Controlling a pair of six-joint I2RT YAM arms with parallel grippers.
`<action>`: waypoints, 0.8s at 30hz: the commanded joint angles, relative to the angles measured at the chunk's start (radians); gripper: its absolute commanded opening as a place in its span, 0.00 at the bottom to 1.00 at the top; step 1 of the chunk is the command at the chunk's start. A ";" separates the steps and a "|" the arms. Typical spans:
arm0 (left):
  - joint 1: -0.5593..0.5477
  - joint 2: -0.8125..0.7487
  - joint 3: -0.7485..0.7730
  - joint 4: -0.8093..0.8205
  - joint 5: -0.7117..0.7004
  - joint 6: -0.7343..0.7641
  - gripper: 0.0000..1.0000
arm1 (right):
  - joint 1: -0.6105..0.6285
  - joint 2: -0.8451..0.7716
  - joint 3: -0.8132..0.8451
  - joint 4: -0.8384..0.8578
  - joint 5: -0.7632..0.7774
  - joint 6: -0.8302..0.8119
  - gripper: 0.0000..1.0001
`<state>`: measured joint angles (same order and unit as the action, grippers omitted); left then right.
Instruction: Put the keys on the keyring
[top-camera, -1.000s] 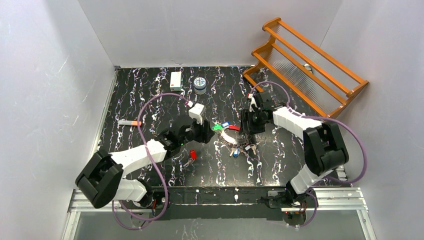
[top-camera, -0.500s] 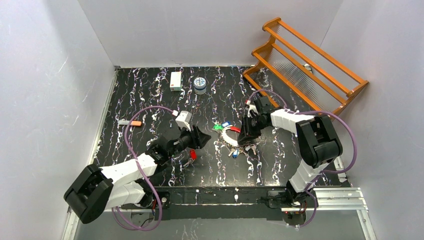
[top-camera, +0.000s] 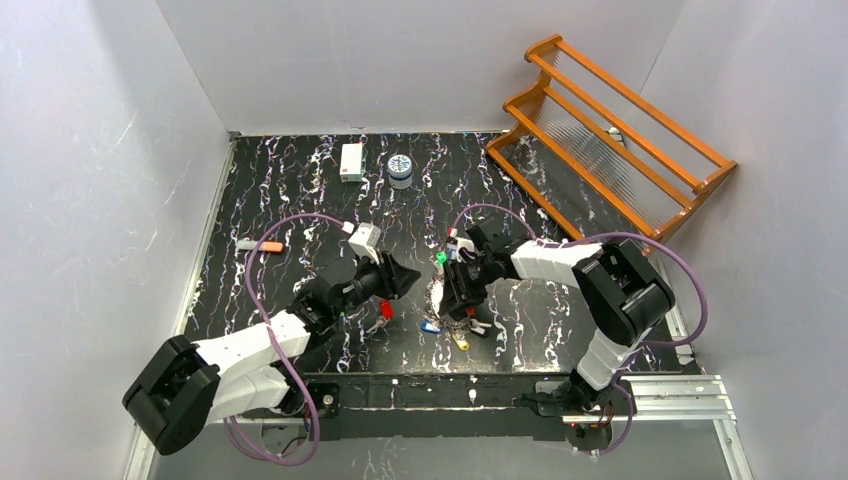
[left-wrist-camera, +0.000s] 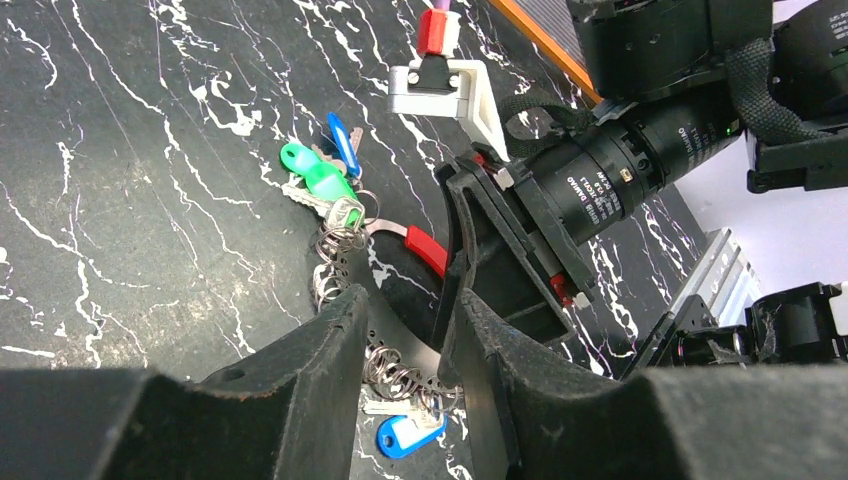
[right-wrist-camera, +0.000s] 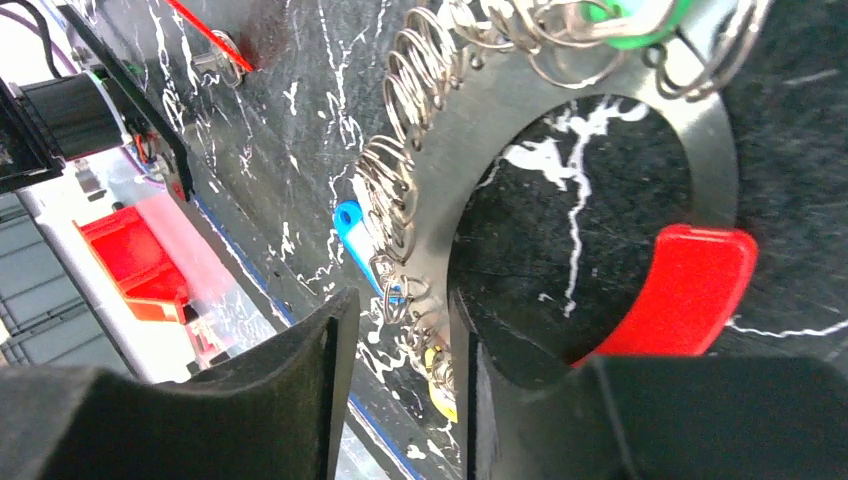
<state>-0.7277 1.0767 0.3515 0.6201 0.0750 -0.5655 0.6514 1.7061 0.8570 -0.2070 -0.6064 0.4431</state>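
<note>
Overhead, the keyring (top-camera: 438, 294) lay on the worktop (top-camera: 300, 200) at centre frame, between the left end effector (top-camera: 408, 279) and the right end effector (top-camera: 458, 296). From the left wrist, that arm's fingers stood apart, the ring's edge showing through their gap, below a green-capped key (left-wrist-camera: 318, 180). From the right wrist, a narrow gap showed over the ring's band; whether it was gripped, I could not tell.

Tight around flat silver metal keyring (top-camera: 437, 292): left gripper (top-camera: 411, 279) just beside on one side, right gripper (top-camera: 451, 304) over the other. Red-capped key (top-camera: 385, 310), blue-capped key (top-camera: 430, 326), yellow-capped key (top-camera: 460, 340) litter near side. Orange wooden rack (top-camera: 610, 120) blocks back right. Open black marbled tabletop (top-camera: 290, 190) at left.
</note>
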 joint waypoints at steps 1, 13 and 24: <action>0.007 -0.033 -0.020 0.007 0.017 0.013 0.36 | 0.009 -0.048 0.046 0.021 0.004 0.023 0.50; 0.007 0.012 -0.042 0.007 0.092 0.004 0.34 | 0.009 -0.122 0.074 -0.066 0.088 -0.153 0.47; 0.006 0.126 -0.065 0.048 0.230 0.002 0.33 | 0.016 -0.031 0.098 -0.018 -0.018 -0.231 0.38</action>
<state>-0.7277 1.1835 0.3096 0.6437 0.2394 -0.5659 0.6624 1.6543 0.9035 -0.2440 -0.5758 0.2600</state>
